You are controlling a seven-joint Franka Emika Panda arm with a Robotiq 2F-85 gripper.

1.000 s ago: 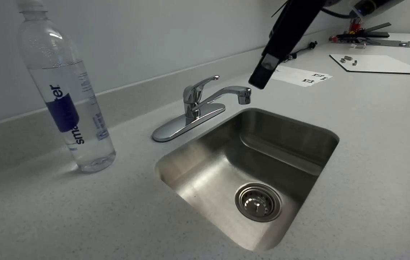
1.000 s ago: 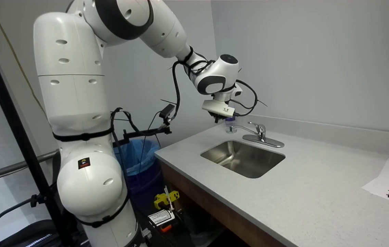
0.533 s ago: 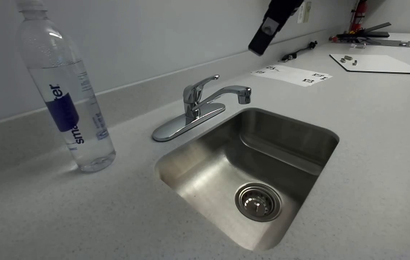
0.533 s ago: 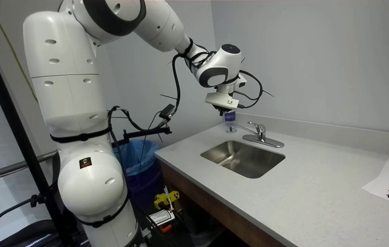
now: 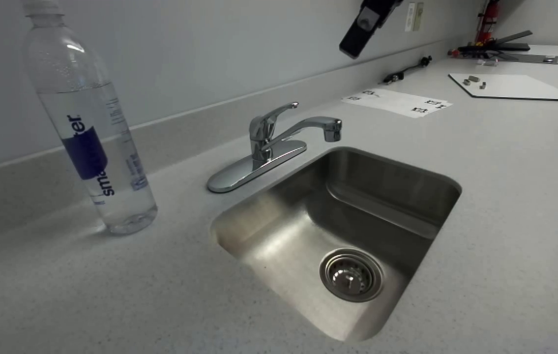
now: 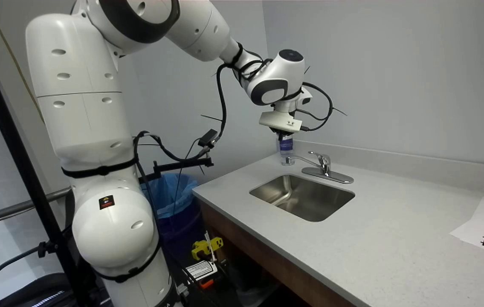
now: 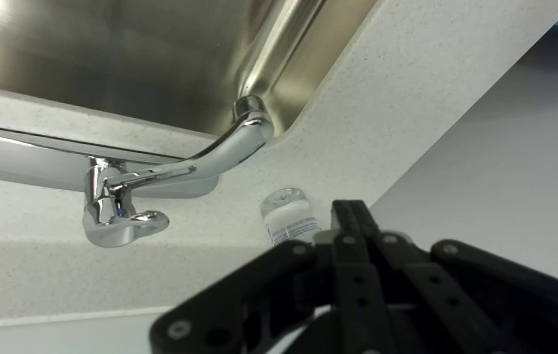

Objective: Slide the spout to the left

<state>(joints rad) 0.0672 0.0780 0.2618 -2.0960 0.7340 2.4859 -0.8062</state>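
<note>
The spout is a slender chrome tube with a downturned tip, rising from the faucet base. In both exterior views the tip reaches over the far end of the sink; the spout points right in one and left in the other. In the wrist view the spout angles up to the right, its tip over the sink's corner. The lever handle sits above the base. My gripper is shut with its fingertips together and nothing between them. In the exterior views the gripper hangs in the air, above and apart from the spout.
A clear water bottle stands near the faucet; its bottom shows beside my fingers in the wrist view. The steel sink is set in the white counter. Printed papers and a white board lie farther along.
My gripper has risen from beside the spout tip to well above it, and in an exterior view has shifted slightly right. The spout has not moved.
</note>
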